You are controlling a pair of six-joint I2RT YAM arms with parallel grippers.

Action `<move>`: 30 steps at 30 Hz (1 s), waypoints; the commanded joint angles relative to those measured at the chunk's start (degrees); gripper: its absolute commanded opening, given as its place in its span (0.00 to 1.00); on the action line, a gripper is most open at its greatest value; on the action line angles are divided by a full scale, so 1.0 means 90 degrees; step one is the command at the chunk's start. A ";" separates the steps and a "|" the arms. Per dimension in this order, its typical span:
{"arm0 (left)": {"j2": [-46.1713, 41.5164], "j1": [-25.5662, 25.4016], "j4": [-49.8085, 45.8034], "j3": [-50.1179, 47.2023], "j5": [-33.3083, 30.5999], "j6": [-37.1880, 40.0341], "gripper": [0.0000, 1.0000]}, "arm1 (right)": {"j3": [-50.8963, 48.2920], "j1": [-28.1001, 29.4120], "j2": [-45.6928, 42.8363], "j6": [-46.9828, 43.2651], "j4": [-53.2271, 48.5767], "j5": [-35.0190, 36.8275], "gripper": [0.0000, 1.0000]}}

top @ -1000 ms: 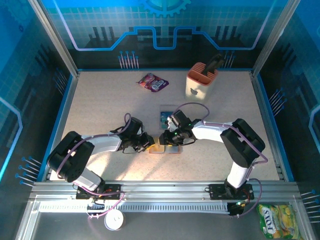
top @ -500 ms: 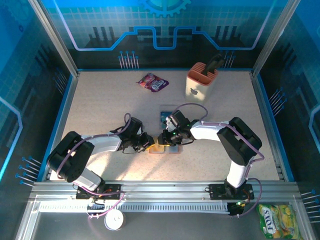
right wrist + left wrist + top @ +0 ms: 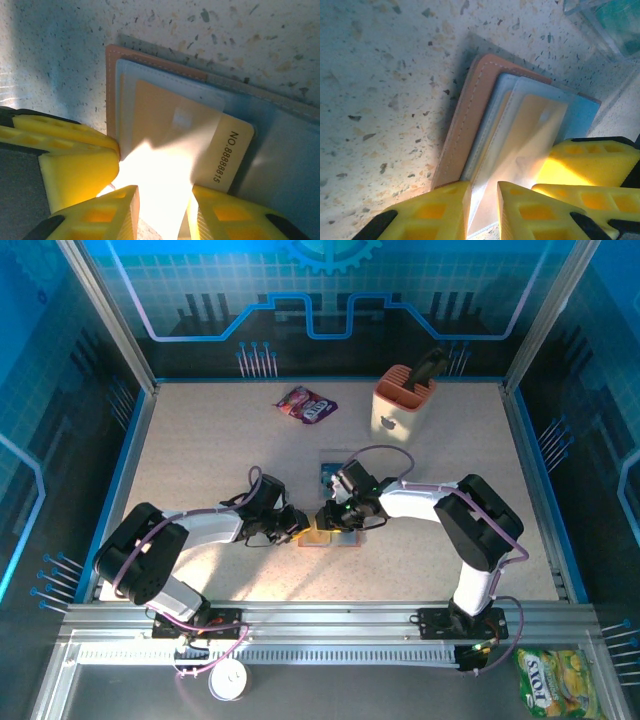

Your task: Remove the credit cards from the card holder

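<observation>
Speckled table (image 3: 200, 440) in blue booth (image 3: 60, 420), open tan card holder (image 3: 465, 125), orange card (image 3: 170, 115) showing, left gripper (image 3: 482, 195) parted over holder, hold of right gripper (image 3: 164, 200) unclear.

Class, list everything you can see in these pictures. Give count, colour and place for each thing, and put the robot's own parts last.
table: one, speckled beige, floor of the enclosure.
snack packet: one, purple, far side, left of the caddy.
caddy: one, peach, far right, with a dark tool standing in it.
loose card: one, teal, just beyond the grippers.
card holder: one, tan with grey-blue pockets, lying open at the table's centre.
tan card: one, tan-orange, partly under a clear pocket.
yellow-green packet: one, off the table, near right corner.
round object: one, white, near left.
left gripper: yellow fingers, on the holder.
right gripper: yellow fingers, either side of the tan card's end.
</observation>
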 commanded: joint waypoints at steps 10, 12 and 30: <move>-0.0051 0.0038 -0.0386 -0.0007 0.0018 0.0081 0.23 | 0.0124 0.0080 -0.0304 -0.0304 -0.0717 0.0391 0.33; -0.0072 0.0036 -0.0473 0.0082 0.0025 0.0107 0.23 | 0.0058 0.0080 -0.0342 -0.0268 -0.0531 0.0261 0.34; 0.0215 -0.0304 -0.0942 0.1017 0.0054 0.0338 0.15 | -0.0213 -0.0075 -0.0874 -0.0294 -0.0680 0.0519 0.35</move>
